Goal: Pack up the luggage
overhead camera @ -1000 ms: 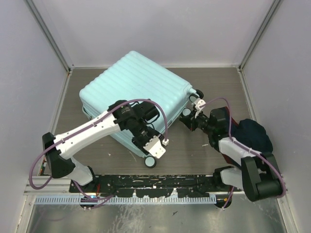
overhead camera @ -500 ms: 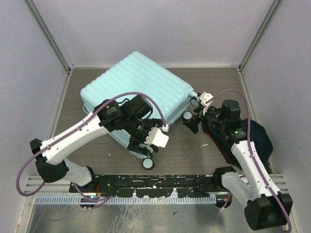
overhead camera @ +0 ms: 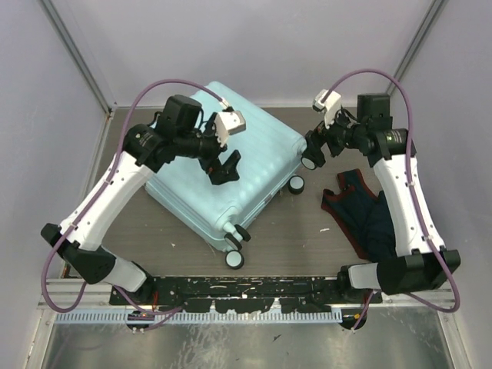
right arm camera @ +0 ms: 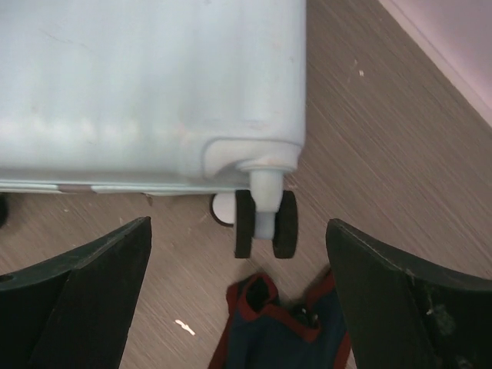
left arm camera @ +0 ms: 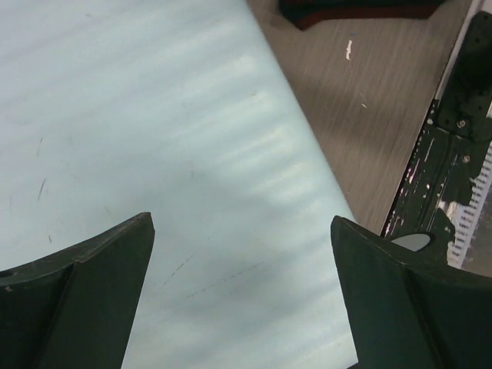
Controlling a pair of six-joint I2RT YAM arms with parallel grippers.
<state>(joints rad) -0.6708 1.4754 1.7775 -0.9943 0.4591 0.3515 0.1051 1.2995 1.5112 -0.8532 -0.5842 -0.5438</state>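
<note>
The left hand (overhead camera: pixel 221 168) hovers over the luggage (overhead camera: pixel 257 142), the right hand (overhead camera: pixel 314 147) by its wheels (overhead camera: pixel 295 184), both wide open and empty. The luggage lies shut with a dark garment (overhead camera: pixel 367 217) beside it, unpacked, so I'd say work remains.

The right arm (overhead camera: pixel 407 192) covers part of the dark garment (overhead camera: pixel 350 207); wrist views crop the luggage (left arm camera: pixel 154 115).

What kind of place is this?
Probably an enclosed lab test cell: plain pale walls box in a wood-grain table holding the luggage, with a black robot mounting rail along its near edge.
</note>
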